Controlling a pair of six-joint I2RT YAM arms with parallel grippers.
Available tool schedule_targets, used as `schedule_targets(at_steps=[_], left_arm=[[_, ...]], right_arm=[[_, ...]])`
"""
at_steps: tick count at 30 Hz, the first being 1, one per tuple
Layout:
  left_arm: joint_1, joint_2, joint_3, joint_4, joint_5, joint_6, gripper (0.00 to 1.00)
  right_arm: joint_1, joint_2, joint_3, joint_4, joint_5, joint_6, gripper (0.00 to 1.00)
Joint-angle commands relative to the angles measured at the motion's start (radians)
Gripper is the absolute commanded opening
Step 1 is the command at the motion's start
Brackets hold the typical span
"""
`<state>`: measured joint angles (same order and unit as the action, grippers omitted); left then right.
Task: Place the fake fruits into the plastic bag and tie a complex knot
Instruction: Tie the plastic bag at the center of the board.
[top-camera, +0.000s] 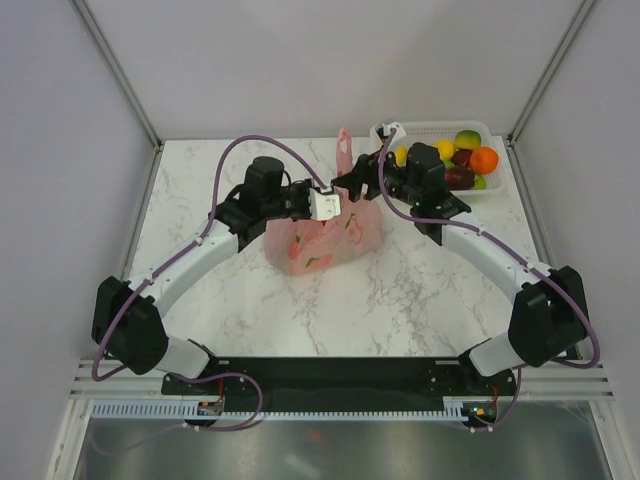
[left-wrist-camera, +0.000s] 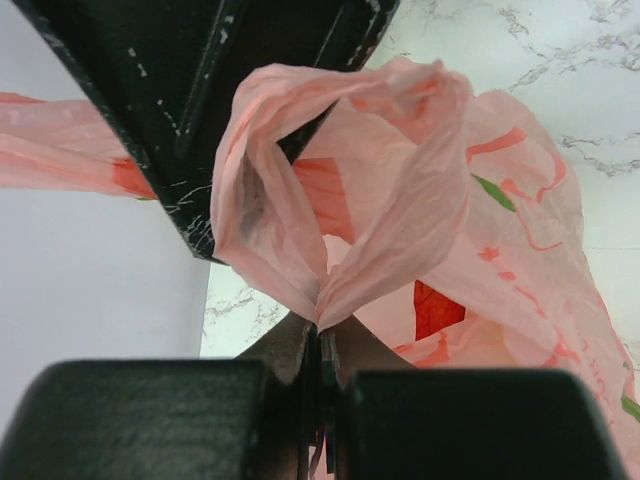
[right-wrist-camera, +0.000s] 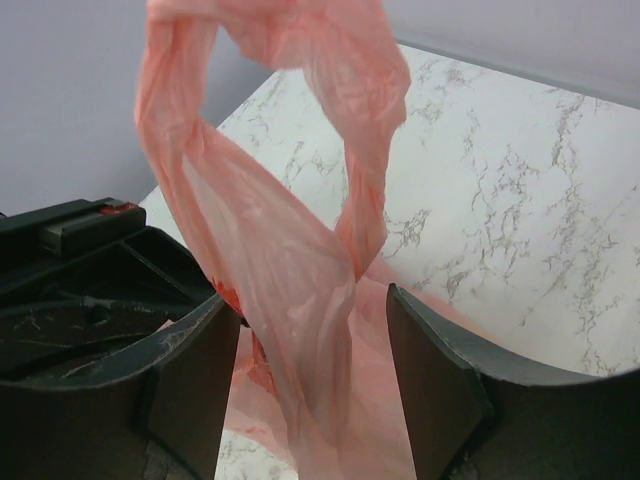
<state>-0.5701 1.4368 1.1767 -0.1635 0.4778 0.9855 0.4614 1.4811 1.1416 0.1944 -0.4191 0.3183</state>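
Left gripper (top-camera: 326, 205), top view, centre of frame: clamped shut on the plastic bag (top-camera: 325, 245); right gripper (top-camera: 356, 184) just beside it, below the upright loop (top-camera: 345, 150). White basket (top-camera: 430, 124), upper right, holds the fake fruits (top-camera: 484, 160); the bag's contents are hidden. Left wrist view: jaws pinch a bag handle (left-wrist-camera: 330, 190) at lower centre. Right wrist view: fingers (right-wrist-camera: 195, 385) stand apart around the upright loop; a good grip would catch it low, near its root, before any pull.

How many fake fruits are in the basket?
7 in the basket: yellow fruit far left, second yellow centre, green-yellow at back, orange right, dark red middle, purple and green in front. The right arm may hide more.
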Motion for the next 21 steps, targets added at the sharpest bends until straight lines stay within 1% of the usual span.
schedule_targets(at_steps=[1, 2, 5, 8, 11, 15, 21], left_arm=[[-0.005, -0.027, -0.003, 0.03, 0.028, 0.041, 0.02], [-0.005, -0.026, 0.001, 0.028, 0.025, 0.042, 0.02], [-0.005, -0.026, -0.003, 0.028, 0.025, 0.045, 0.02], [-0.005, -0.035, -0.008, 0.03, 0.024, 0.048, 0.02], [-0.005, -0.039, -0.014, 0.03, 0.027, 0.053, 0.02], [-0.005, -0.052, -0.023, 0.03, 0.025, 0.056, 0.02], [-0.005, -0.069, -0.034, 0.028, 0.024, 0.062, 0.02]], right_arm=[[-0.003, 0.019, 0.058, 0.059, -0.004, 0.042, 0.68], [-0.003, 0.019, 0.058, 0.065, -0.009, 0.045, 0.69], [-0.004, 0.022, 0.056, 0.068, 0.003, 0.05, 0.74], [-0.004, 0.03, 0.06, 0.076, -0.02, 0.048, 0.75], [-0.006, 0.03, 0.06, 0.076, 0.002, 0.051, 0.76], [-0.027, 0.034, 0.061, 0.074, 0.022, 0.065, 0.71], [-0.038, 0.034, 0.06, 0.079, 0.039, 0.071, 0.67]])
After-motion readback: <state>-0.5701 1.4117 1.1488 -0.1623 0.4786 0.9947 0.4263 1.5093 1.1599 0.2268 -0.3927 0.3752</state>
